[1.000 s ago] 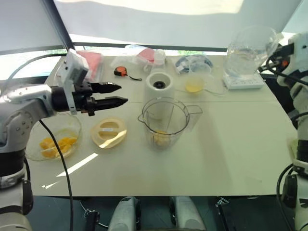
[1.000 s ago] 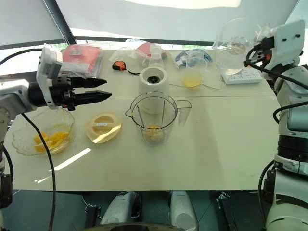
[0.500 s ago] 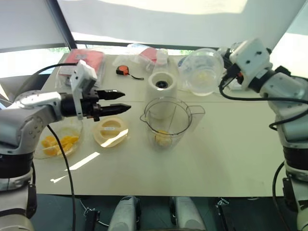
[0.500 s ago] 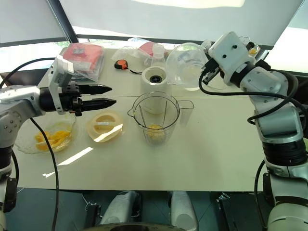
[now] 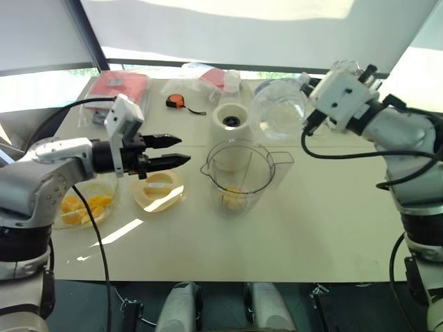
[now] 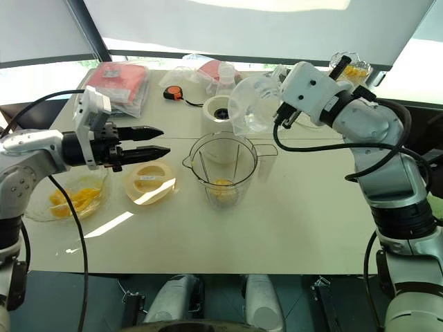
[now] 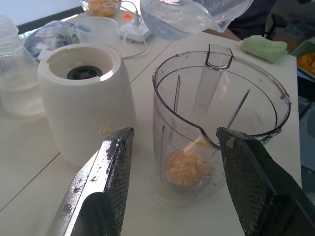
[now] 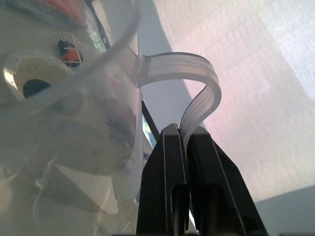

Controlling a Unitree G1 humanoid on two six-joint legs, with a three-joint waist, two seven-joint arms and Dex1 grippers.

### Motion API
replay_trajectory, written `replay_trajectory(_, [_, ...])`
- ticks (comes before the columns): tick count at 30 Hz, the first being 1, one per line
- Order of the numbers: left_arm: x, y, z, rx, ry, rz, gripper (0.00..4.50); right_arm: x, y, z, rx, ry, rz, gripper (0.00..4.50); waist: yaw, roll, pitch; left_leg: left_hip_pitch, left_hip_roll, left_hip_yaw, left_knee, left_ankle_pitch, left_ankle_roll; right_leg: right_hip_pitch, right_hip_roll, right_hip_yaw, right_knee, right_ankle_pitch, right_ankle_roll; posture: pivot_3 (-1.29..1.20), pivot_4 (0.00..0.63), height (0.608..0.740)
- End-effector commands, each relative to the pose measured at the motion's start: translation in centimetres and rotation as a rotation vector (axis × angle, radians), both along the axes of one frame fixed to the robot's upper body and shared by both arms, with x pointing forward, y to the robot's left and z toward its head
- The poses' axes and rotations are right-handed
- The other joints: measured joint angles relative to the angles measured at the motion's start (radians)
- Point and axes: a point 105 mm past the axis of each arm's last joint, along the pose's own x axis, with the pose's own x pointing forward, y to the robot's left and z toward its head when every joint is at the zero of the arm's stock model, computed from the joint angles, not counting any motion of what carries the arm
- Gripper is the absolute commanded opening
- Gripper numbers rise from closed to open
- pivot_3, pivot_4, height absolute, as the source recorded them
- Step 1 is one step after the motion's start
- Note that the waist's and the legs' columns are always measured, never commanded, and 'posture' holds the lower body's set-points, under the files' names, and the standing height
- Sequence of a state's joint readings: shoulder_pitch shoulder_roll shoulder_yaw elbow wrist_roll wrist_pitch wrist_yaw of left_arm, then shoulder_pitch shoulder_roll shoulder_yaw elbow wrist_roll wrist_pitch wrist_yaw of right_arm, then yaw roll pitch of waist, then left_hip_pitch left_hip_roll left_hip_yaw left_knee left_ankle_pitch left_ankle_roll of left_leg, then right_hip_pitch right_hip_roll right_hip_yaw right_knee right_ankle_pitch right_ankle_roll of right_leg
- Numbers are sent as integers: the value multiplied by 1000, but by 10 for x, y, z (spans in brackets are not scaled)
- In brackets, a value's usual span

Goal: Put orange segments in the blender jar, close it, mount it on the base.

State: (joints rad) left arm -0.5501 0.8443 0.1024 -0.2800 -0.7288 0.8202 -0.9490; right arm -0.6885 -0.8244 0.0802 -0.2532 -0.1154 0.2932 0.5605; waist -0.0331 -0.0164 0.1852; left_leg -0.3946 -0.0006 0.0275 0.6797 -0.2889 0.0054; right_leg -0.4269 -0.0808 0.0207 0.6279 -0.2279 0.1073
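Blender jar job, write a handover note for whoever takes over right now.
Left gripper: jaws open, empty, aimed at the large clear plastic blender jar, standing on the table with yellow-orange segments at its bottom.
Right gripper: jaws shut on the handle of another clear jug, held tilted to the right of the short white cylindrical base.
Round yellow lid lies on the table beside the jar; more segments in the scalloped glass dish.
Left: close jar, mount it.

Counts, taken relative to the blender jar (image 5: 239, 174): one jar; one white base (image 5: 232, 123) just behind it; one yellow lid (image 5: 158, 189) to its left; one dish of orange segments (image 5: 77, 207) farther left; one orange tape measure (image 5: 176, 103) behind.
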Motion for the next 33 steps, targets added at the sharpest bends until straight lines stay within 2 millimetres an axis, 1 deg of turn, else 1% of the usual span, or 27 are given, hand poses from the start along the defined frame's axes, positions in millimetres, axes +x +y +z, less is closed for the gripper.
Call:
replay_trajectory(1, [-3,-2,10,2,-51,-9,2773,-13,10,25,-88,-127,34,47,0,0,0,0,0,0,0,0,0,0,0,0,0,0,0,0,150,740])
replay_trajectory(7, [-3,-4,10,2,-49,-14,2773,-16,18,29,-187,-200,52,47,0,0,0,0,0,0,0,0,0,0,0,0,0,0,0,0,150,740])
replay_trajectory(22, [-3,-7,8,9,-48,-19,2773,-22,27,45,-319,-385,61,47,-2,0,0,0,0,0,0,0,0,0,0,0,0,0,0,0,150,740])
replay_trajectory(27, [-3,-7,8,8,-47,-20,2773,-22,29,46,-353,-418,65,47,-2,0,0,0,0,0,0,0,0,0,0,0,0,0,0,0,150,740])
replay_trajectory(30, [-3,-7,8,8,-47,-22,2773,-21,28,45,-327,-399,67,47,-2,0,0,0,0,0,0,0,0,0,0,0,0,0,0,0,150,740])
replay_trajectory(31, [-3,-7,8,8,-46,-22,2773,-19,27,44,-283,-372,70,47,-3,0,0,0,0,0,0,0,0,0,0,0,0,0,0,0,150,740])
replay_trajectory(33, [-3,-7,7,9,-47,-22,2773,-15,21,42,-116,-270,66,47,-4,0,0,0,0,0,0,0,0,0,0,0,1,0,0,0,150,740])
